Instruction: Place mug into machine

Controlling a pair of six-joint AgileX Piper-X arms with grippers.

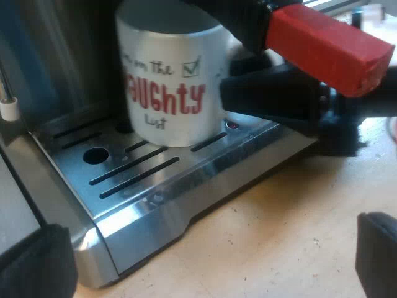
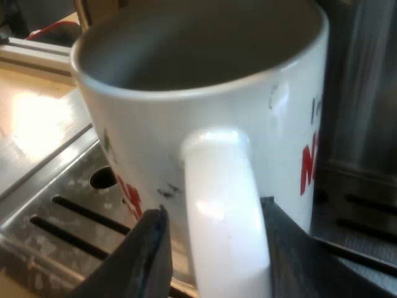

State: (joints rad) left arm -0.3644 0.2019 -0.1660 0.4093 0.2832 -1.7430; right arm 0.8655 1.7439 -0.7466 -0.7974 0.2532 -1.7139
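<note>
A white mug (image 1: 167, 81) with red "NAUGHTY" lettering stands upright on the espresso machine's slotted metal drip tray (image 1: 186, 180). My right gripper (image 1: 273, 99) reaches in at the mug's side. In the right wrist view the mug's handle (image 2: 226, 211) sits between the two black fingers (image 2: 149, 254) of my right gripper (image 2: 214, 208), which is open around it. The mug (image 2: 198, 112) is empty inside. The holder's red handle end (image 1: 329, 49) sticks out above my right gripper. My left gripper (image 1: 208, 248) hangs open over the table before the tray, holding nothing.
The drip tray (image 2: 56, 217) has long slots and a round hole (image 1: 95, 155) near the mug. The machine's steel body (image 2: 366, 93) rises right behind the mug. A light wooden table (image 1: 279, 236) lies before the tray's edge.
</note>
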